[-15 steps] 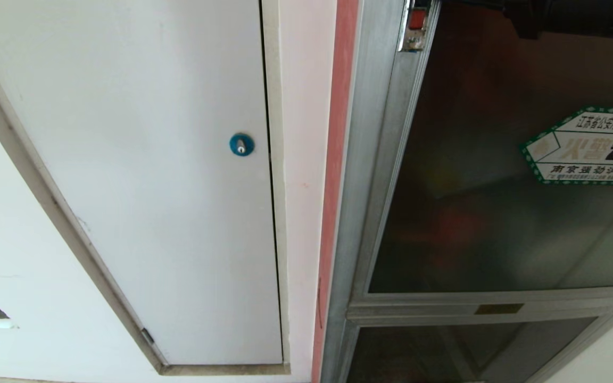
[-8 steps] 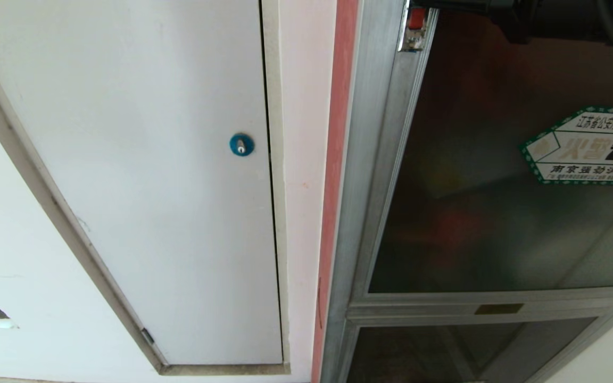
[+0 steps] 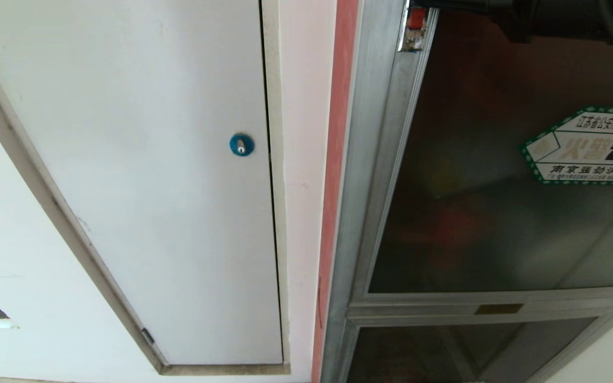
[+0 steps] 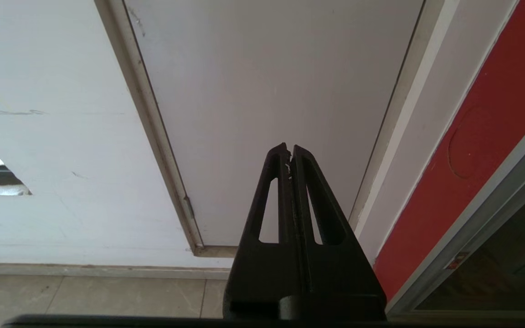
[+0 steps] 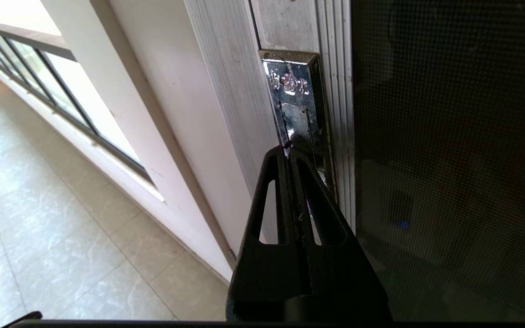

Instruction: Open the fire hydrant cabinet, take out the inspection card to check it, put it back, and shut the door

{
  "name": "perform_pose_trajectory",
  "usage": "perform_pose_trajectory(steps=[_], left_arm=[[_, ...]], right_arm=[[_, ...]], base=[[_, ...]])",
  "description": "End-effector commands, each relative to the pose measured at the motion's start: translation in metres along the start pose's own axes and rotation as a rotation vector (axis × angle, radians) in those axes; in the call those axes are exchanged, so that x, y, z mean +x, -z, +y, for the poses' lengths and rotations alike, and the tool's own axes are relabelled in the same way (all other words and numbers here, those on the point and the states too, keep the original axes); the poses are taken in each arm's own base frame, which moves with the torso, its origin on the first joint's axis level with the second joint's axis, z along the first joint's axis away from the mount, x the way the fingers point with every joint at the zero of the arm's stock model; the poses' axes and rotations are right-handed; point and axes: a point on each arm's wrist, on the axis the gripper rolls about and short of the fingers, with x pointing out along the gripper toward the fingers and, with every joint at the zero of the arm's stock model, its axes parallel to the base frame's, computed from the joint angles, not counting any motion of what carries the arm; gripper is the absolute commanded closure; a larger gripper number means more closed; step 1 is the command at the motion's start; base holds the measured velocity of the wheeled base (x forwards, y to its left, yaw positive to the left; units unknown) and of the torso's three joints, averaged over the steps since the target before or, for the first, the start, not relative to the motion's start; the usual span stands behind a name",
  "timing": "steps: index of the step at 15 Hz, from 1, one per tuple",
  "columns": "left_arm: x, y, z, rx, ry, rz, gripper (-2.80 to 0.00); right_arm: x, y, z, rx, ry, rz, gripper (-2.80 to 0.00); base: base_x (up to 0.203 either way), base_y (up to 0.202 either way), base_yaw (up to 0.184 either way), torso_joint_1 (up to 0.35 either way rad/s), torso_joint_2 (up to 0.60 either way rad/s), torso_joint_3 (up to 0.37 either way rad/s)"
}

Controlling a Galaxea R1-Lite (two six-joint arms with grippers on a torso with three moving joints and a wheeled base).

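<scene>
Your right gripper has its fingers pressed together, empty, its tip at the shiny chrome latch plate on the silver aluminium-framed dark glass door, which is shut. Push squarely on the latch (it likely releases by pressing), avoiding the glass. The left gripper, also closed, hangs parked before the white flush panel. The inspection card isn't visible.

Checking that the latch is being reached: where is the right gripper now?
In the right wrist view, the right gripper is shut, its tips at the chrome latch plate on the door frame's edge.
</scene>
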Motion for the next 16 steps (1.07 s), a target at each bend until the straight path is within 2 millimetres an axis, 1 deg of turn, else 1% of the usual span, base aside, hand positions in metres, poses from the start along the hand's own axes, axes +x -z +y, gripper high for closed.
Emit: perform_pose_trajectory(steps=[1, 4, 10, 16], left_arm=[[0.000, 0.000, 0.000, 0.000, -0.001, 0.000, 0.00], [0.000, 0.000, 0.000, 0.000, -0.001, 0.001, 0.00], [0.000, 0.000, 0.000, 0.000, -0.001, 0.003, 0.00], [0.000, 0.000, 0.000, 0.000, -0.001, 0.003, 0.00]], right_arm=[[-0.004, -0.003, 0.002, -0.002, -0.008, -0.014, 0.00], [-0.010, -0.007, 0.004, -0.005, -0.016, -0.030, 0.00], [-0.012, -0.010, 0.005, -0.007, -0.018, -0.039, 0.00], [-0.020, -0.012, 0.008, -0.005, -0.028, -0.047, 0.00]], base=[[0.000, 0.000, 0.000, 0.000, 0.00, 0.000], [0.000, 0.000, 0.000, 0.000, 0.00, 0.000], [0.000, 0.000, 0.000, 0.000, 0.00, 0.000], [0.000, 0.000, 0.000, 0.000, 0.00, 0.000]])
